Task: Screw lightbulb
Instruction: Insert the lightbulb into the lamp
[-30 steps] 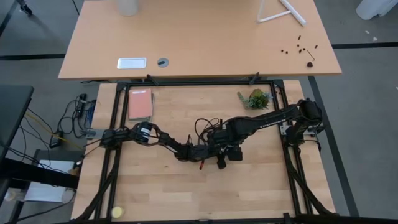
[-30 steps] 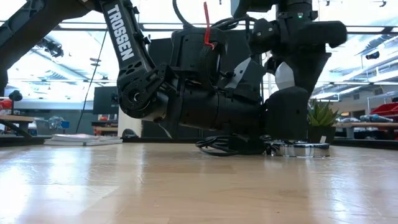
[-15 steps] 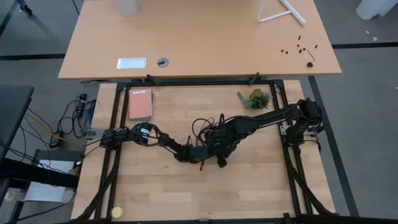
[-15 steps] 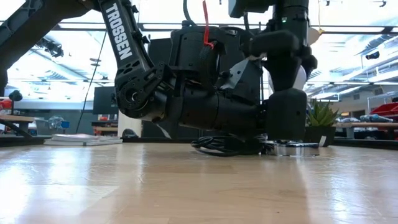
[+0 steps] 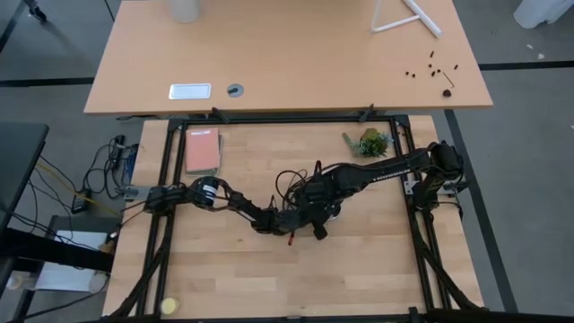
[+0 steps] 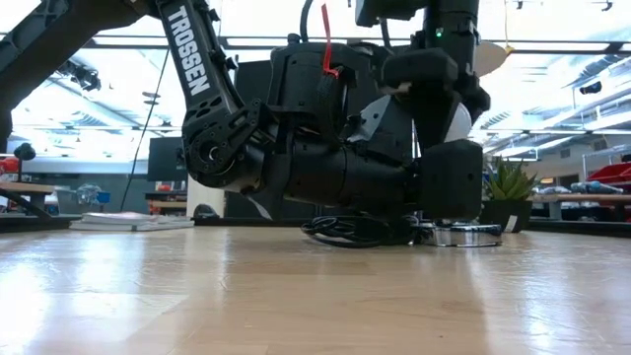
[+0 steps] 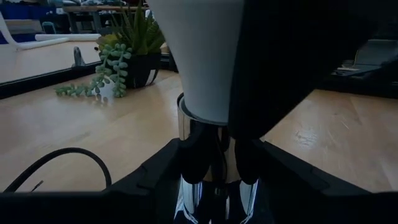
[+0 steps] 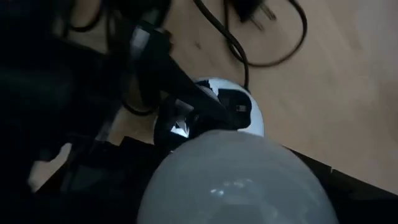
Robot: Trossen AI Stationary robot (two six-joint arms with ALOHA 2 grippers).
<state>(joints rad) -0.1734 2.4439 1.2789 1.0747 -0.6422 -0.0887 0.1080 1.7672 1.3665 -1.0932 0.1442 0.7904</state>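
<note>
Both arms meet mid-table (image 5: 224, 260), stacked over the socket disc (image 6: 471, 235). Left gripper (image 5: 309, 218) comes in low and flat from the left; in its wrist view its fingers (image 7: 199, 155) sit on either side of the shiny neck below the bulb, part open and closed on the socket, holding it down on the wood. Right gripper (image 6: 439, 89) points down from above onto the same spot. The lightbulb (image 7: 198, 56) stands upright, base down in the socket neck; from the left wrist view its white glass fills the middle and one dark finger (image 7: 292, 62) of the right gripper lies against its side. In the right wrist view the bulb's rounded top (image 8: 239, 180) sits right in front of the camera, with the silvery disc (image 8: 214, 112) and the left gripper's fingers around it below. Right jaws are partly open around the glass; can't tell whether they grip it or just bracket it. In the low view only a sliver of white shows (image 6: 455, 123) between the dark housings. The black cord (image 5: 291, 184) loops on the table just behind the socket. Small potted plant (image 5: 369, 142) sits at the far right corner, well apart; pink notebook (image 5: 202, 150) at the far left.
</note>
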